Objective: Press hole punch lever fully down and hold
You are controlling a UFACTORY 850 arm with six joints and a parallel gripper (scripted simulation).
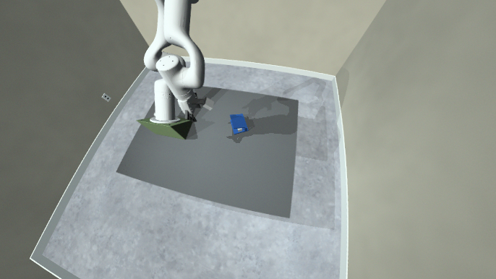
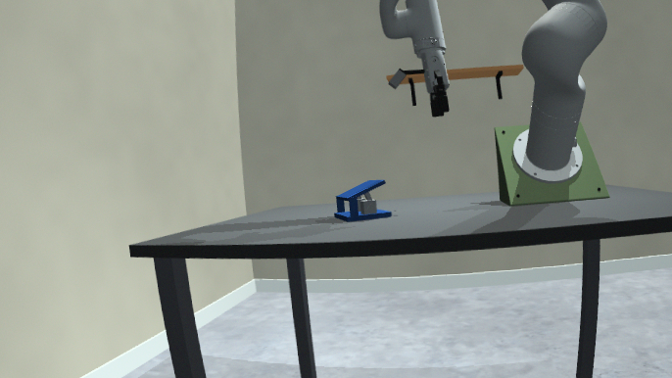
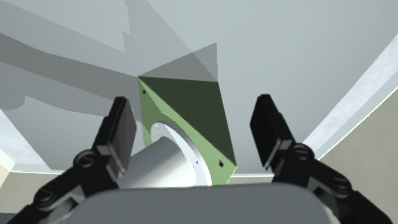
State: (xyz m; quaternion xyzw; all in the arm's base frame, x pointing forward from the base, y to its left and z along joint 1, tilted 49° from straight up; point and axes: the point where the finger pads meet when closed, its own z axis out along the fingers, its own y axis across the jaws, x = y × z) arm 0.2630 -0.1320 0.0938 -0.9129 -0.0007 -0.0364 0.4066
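The blue hole punch (image 1: 238, 123) stands upright on the dark table top, near its middle. In the side view the hole punch (image 2: 361, 202) has its lever raised at a slant over a grey block on a flat blue base. My gripper (image 2: 439, 109) hangs high in the air near the arm's base, well to the side of the punch and far above the table. In the top view the gripper (image 1: 190, 116) is next to the green base. The wrist view shows both black fingers of the gripper (image 3: 195, 130) wide apart with nothing between them. The punch is not in the wrist view.
The arm's green wedge base (image 2: 549, 166) sits at one end of the table (image 1: 213, 152). A wooden wall shelf (image 2: 456, 74) with black brackets hangs behind the gripper. The table's front edge (image 2: 392, 245) is close to the punch in the side view.
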